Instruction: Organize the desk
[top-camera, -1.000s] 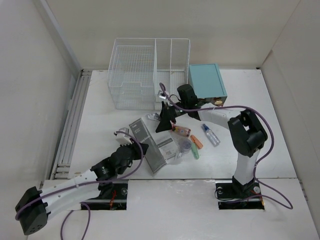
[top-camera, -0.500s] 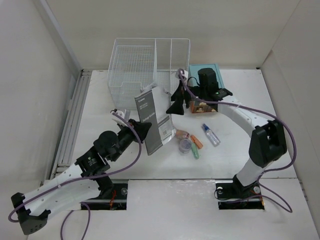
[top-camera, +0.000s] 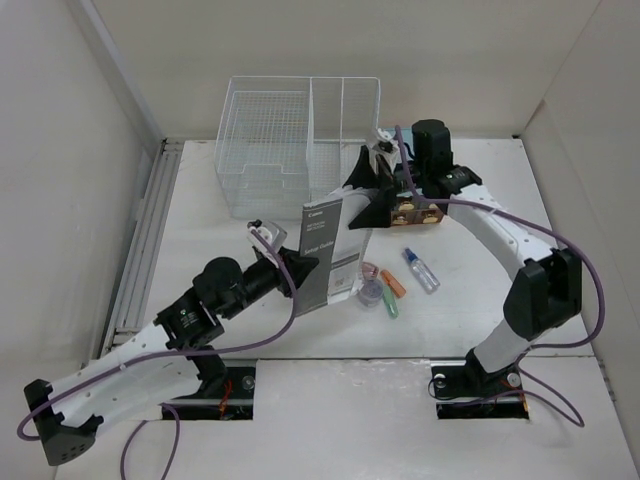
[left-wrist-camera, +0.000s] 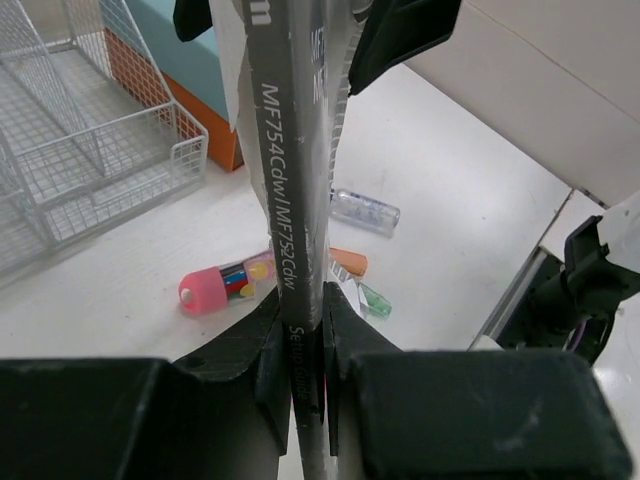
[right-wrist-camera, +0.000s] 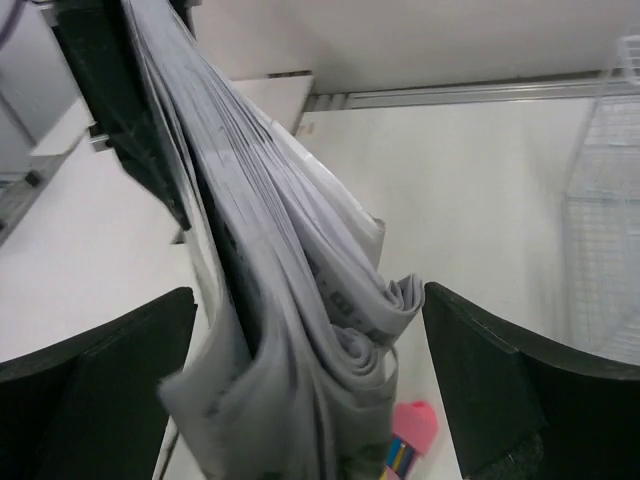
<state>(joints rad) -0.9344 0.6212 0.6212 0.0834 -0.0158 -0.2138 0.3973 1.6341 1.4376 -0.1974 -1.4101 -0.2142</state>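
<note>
— How far along?
— About halfway. The left gripper (top-camera: 290, 270) clamps the manuals (top-camera: 328, 245) upright over the desk (top-camera: 200, 230). The right gripper (top-camera: 366, 192) has its jaws apart around them (no grip).
— Remaining?
— The markers (top-camera: 385, 288) at their 4 o'clock; the basket (top-camera: 270, 140) waits at 12.

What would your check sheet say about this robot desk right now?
Surface: white desk, no spills seen.
Job's things: booklet held upright.
Clutter: pink capsule case and spray bottle lying loose; wire basket and teal box at the back.
Fingers: left gripper shut on the booklet's edge; right gripper open, straddling its other end.
Cables: purple cables loop along both arms.
Surroundings: white walls; grey rail at the desk's left edge.
</note>
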